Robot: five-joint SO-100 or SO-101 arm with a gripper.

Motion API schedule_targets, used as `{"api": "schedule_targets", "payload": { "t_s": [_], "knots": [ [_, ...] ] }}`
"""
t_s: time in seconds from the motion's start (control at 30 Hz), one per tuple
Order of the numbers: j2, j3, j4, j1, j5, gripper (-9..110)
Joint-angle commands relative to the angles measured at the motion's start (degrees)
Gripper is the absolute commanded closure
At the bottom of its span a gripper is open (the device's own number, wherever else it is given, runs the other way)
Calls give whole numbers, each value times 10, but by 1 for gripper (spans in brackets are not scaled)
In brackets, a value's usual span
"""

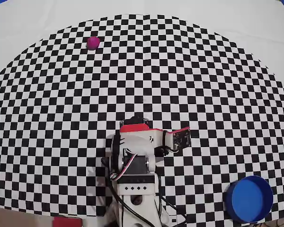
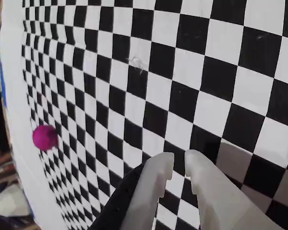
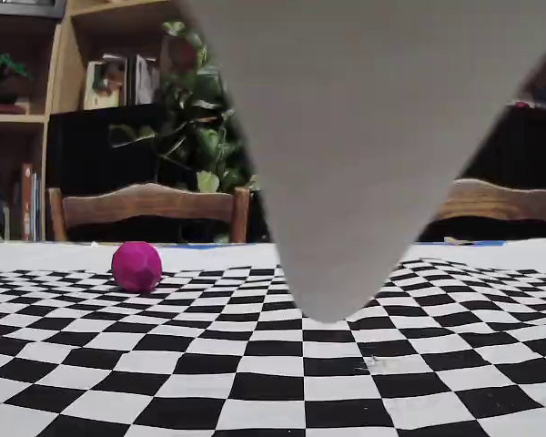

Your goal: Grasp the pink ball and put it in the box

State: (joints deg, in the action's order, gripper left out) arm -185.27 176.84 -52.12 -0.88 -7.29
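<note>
Sitting folded near its base, the arm [image 1: 142,146] hasn't engaged anything. The gripper [image 2: 179,165] shows in the wrist view with its pale fingers nearly pressed together, only a thin slit between the tips, nothing pinched.

The pink ball [image 1: 93,43] lies far out on the checkered mat [image 1: 203,85], near the mat's top edge in the overhead view, up and left of the arm, well apart from it. Wrist view has it small at the left [image 2: 44,137]; the fixed view shows it resting on the mat [image 3: 136,266], left of a big pale blurred shape [image 3: 364,137] that blocks the middle of that camera, probably part of the arm.

Risks, as I read it:
- Ball sits near the limit of reach, so a stretched approach may come in shallow and nudge it instead of straddling it.
- It's round and smooth; any off-centre touch could roll it off the mat edge.
- Jaws need to spread well before descent, otherwise the tips land on top and knock it away.
- Long carry to the tub afterwards, so a weak pinch could drop it mid-swing.

The box [image 1: 249,198] is at the lower right in the overhead view, on the opposite side from the ball. Its interior looks empty.
</note>
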Motion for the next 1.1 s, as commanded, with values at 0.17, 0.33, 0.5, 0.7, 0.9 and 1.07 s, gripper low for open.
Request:
{"api": "schedule_targets", "payload": {
  "t_s": [0.17, 0.33, 0.5, 0.7, 0.9, 1.07],
  "knots": [
    [-11, -1, 4, 0, -1, 101],
    [-11, 11, 49, -2, -1, 101],
    [-11, 12, 84, -2, -1, 101],
    [-11, 13, 132, -2, -1, 101],
    [-11, 14, 195, -2, -1, 101],
    [-11, 14, 257, -3, -1, 101]
  ]
}}
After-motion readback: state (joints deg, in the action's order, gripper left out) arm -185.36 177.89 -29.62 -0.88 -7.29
